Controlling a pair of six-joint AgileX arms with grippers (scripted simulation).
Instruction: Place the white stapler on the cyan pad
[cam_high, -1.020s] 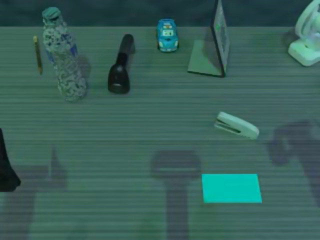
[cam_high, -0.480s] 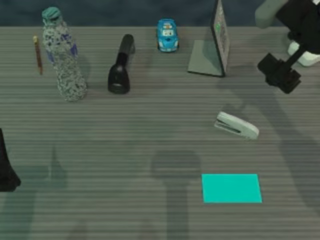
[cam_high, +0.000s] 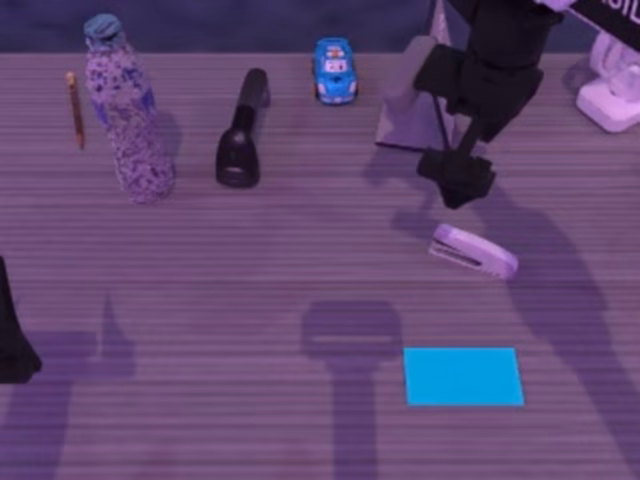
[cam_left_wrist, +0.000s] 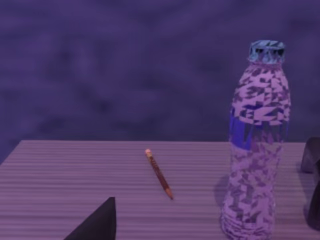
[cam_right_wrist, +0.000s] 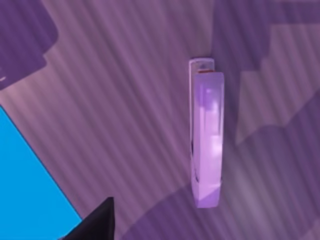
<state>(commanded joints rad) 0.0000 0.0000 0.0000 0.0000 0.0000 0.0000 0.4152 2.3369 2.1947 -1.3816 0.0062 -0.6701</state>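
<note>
Your right gripper (cam_high: 456, 180) hangs in the upper right of the top view, just above and slightly left of the stapler (cam_high: 474, 251), not touching it. You cannot tell whether its fingers are apart or together.

The stapler lies flat on the table in the right half of the frame, angled down toward the right. The cyan pad (cam_high: 463, 376) sits below it, near but apart, and bare. In the right wrist view the stapler (cam_right_wrist: 206, 140) shows full length, with a corner of the pad (cam_right_wrist: 30, 190) at the lower left.

The stapler looks small, rigid and probably light, with a smooth rounded top that could slip. Take it across its narrow width, near the middle of its length, with the fingers on the long flat sides rather than the curved top.

Your left arm (cam_high: 14, 335) stays parked at the left edge of the top view.
</note>
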